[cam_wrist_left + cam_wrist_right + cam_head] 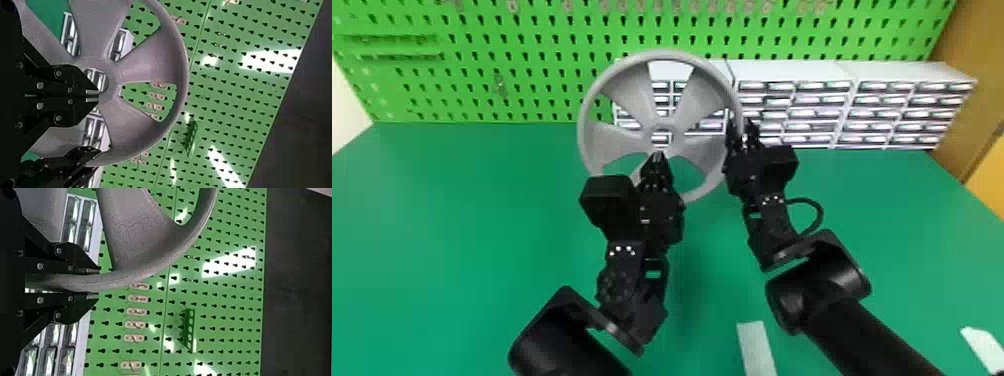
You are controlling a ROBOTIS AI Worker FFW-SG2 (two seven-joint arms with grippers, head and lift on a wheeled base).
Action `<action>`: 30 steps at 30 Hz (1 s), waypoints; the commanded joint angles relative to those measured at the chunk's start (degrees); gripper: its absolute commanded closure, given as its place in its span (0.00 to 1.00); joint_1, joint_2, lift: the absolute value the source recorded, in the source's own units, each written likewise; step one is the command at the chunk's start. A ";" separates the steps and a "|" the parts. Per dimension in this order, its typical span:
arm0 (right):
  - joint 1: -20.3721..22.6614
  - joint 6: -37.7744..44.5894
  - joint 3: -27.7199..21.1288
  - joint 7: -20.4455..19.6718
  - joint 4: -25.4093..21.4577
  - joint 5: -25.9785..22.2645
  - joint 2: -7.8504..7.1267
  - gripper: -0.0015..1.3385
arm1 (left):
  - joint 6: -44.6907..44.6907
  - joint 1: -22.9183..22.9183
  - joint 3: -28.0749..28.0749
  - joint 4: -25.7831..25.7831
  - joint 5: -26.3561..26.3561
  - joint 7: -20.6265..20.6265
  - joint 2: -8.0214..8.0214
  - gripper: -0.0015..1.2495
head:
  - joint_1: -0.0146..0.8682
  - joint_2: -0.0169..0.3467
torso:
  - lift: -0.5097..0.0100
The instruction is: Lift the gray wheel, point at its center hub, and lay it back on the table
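The gray wheel [682, 115] stands upright above the green table, its face turned to the head camera. At its right rim is my right gripper [743, 137]; in the right wrist view that gripper [94, 283] is shut on the rim [117, 280], one finger on each side. My left gripper [658, 157] is shut with nothing between its fingers, its tips just below the center hub [661, 131]. In the left wrist view the left gripper [94, 96] has its tips together at the hub opening of the wheel [148, 58].
White drawer cabinets [847, 70] stand along the back right of the green table [457, 225], before a green pegboard [532, 45]. A pale block [756, 347] lies at the front, between the arms. Another pale piece [984, 345] is at the front right.
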 commanded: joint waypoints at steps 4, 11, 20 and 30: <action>0.34 -0.01 -0.26 0.00 0.00 0.00 -0.14 0.96 | 1.84 2.58 0.36 -5.32 0.32 0.86 1.85 0.92 | 0.80 0.18 | 0.80; 0.34 2.72 0.00 0.09 -0.97 0.00 -0.31 0.96 | 2.10 3.19 0.36 -6.29 0.23 0.86 2.03 0.92 | 0.80 0.18 | 0.80; 0.61 11.77 0.70 1.49 -4.83 -2.02 -0.84 0.96 | 2.10 3.19 0.89 -6.20 0.14 1.21 1.94 0.92 | 0.80 0.18 | 0.80; 0.96 33.92 -1.85 3.95 -14.33 -2.55 -0.84 0.96 | 2.10 3.28 1.06 -6.20 -0.03 1.30 1.85 0.92 | 0.80 0.18 | 0.80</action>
